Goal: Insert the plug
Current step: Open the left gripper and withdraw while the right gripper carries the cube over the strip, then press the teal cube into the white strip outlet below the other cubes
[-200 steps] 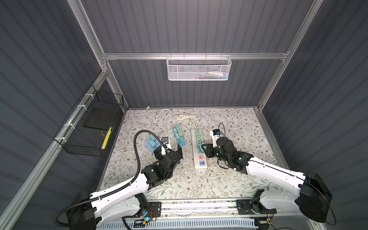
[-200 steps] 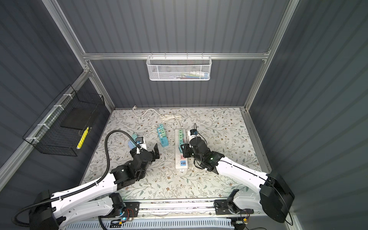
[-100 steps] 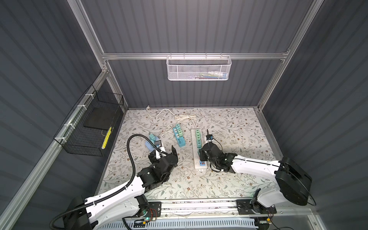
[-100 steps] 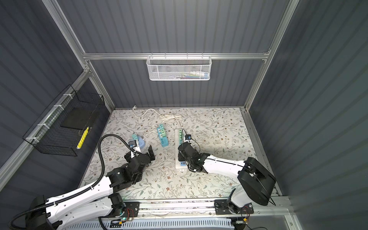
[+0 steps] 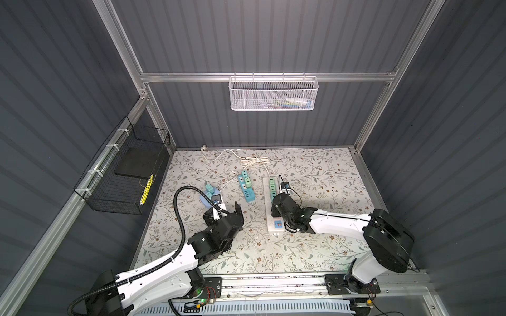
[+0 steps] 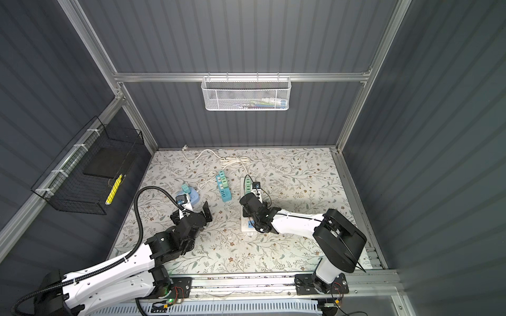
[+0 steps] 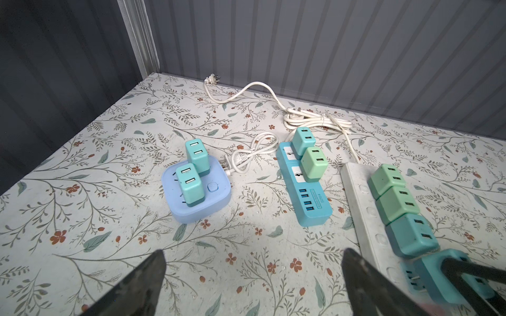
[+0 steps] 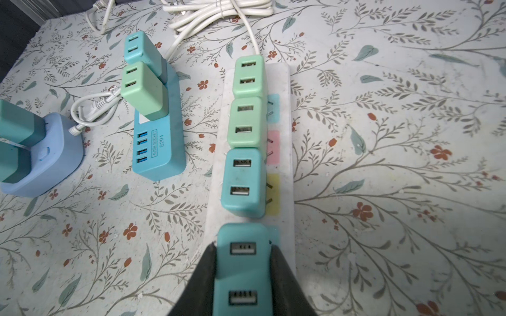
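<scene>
The blue power strip [image 8: 161, 147] reads "4USB SOCKET S204" beside its USB ports.

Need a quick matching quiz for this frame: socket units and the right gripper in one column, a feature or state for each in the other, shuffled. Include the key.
Column A
1. white power strip
2. teal power strip
3. light-blue square base
4. right gripper

Column B
a. four blue USB ports on its face
b. shut on a teal adapter
c. coloured patches beside its sockets
d. a single push button on top

Pairs: 1-c, 2-a, 3-d, 4-b
</scene>
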Controlling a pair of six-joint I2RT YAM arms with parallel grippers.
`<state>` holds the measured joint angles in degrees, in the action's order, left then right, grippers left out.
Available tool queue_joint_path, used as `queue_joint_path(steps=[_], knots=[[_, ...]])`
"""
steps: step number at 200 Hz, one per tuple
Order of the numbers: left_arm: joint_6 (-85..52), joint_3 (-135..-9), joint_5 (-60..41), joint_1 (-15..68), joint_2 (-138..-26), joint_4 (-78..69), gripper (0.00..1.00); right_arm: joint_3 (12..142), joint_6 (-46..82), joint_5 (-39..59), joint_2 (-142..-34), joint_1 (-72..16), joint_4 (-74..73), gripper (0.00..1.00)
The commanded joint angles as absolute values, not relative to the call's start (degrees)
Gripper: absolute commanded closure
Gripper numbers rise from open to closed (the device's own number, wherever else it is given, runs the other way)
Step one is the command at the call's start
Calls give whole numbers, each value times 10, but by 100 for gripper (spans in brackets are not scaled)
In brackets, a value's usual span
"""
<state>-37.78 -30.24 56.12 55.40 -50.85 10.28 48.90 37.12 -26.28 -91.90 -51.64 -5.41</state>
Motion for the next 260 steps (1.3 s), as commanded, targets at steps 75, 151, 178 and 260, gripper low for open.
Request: queue_joint_path(steps=[75,151,178,260], knots=[[-371,-299,566,550,-504,99,0,518,386,-293,-955,-523,-5,84],[-370,-298,569,550,-501,104,0,555,406,-330,-992,-534,48,84],[-370,-298,570,549,-499,103,0,564,412,-344,-1003,-543,66,84],[-368,-300,570,550,-499,108,0,559,416,-338,-1039,-542,96,84]])
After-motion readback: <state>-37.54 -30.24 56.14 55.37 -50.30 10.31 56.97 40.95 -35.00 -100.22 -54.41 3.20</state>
